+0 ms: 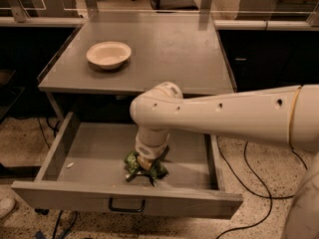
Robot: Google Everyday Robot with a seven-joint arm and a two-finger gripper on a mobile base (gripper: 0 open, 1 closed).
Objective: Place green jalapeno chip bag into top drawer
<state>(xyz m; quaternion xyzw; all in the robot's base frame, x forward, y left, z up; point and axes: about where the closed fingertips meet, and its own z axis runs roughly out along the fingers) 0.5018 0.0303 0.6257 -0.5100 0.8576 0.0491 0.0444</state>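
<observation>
In the camera view, the top drawer [89, 153] is seen pulled open below the tabletop [169, 49], its dark pull handle [127, 205] centred on the front panel. The green jalapeno chip bag [131, 162] is found crumpled on the drawer floor, near the front. The end effector [143, 172] is lowered onto the bag from above, touching it; whether it is spread or clamped cannot be told. A cream bowl [108, 55] is set on the tabletop's left part.
</observation>
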